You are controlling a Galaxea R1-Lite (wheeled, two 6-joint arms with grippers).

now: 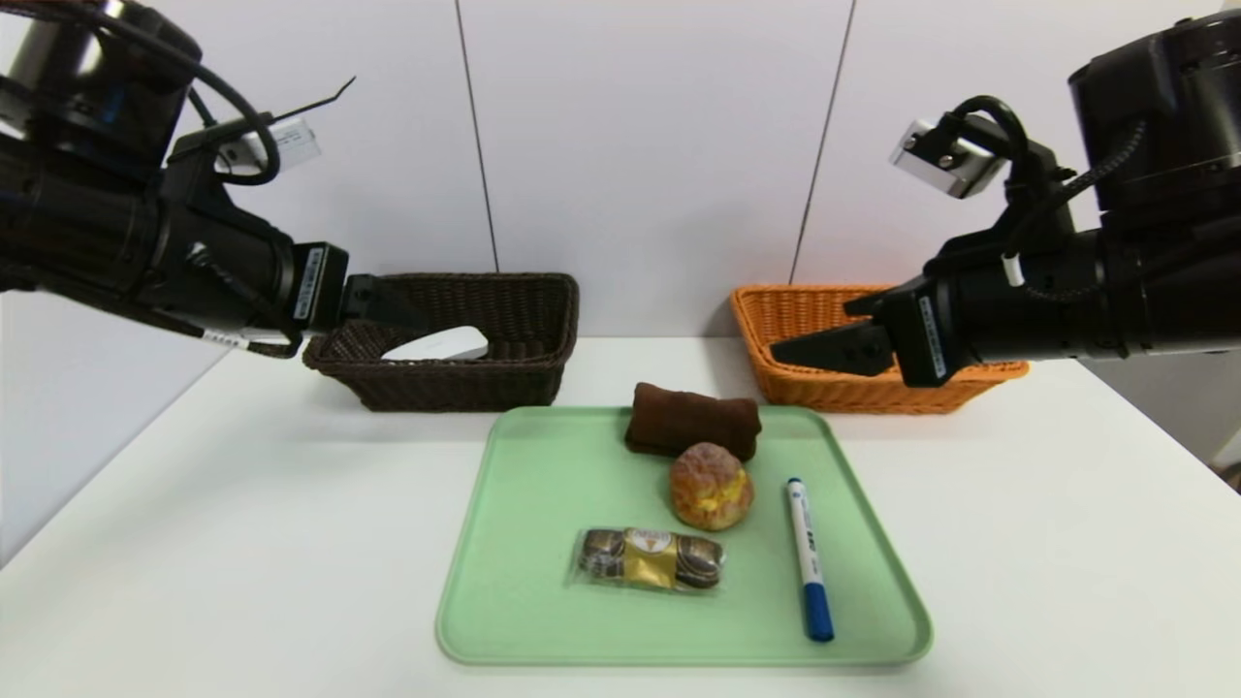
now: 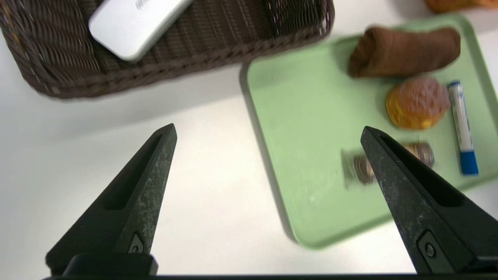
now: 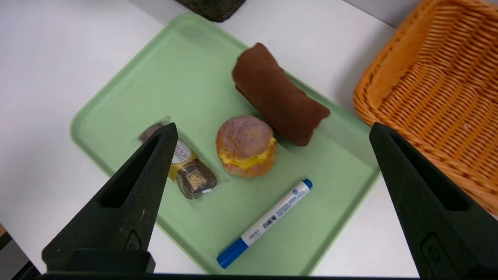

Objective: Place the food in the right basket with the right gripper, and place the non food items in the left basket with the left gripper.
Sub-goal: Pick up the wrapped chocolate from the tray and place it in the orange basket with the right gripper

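Cream puff (image 1: 711, 487), chocolate pack (image 1: 652, 559), towel (image 1: 692, 422), marker (image 1: 810, 559): on green tray (image 1: 543, 620) | white case (image 1: 438, 345): in brown basket (image 1: 456, 388) | left hand (image 2: 269, 126): spread, above table (image 2: 202, 217) | right hand (image 3: 274, 124): spread, above tray

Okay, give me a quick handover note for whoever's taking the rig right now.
Left tool: open and empty, in front of the dark brown basket.
Right tool: open and empty, by the front of the orange basket.
Done: white case is in the dark brown basket.
Left, all on the green tray: brown rolled towel and marker for the dark brown basket; cream puff and chocolate pack for the orange one.
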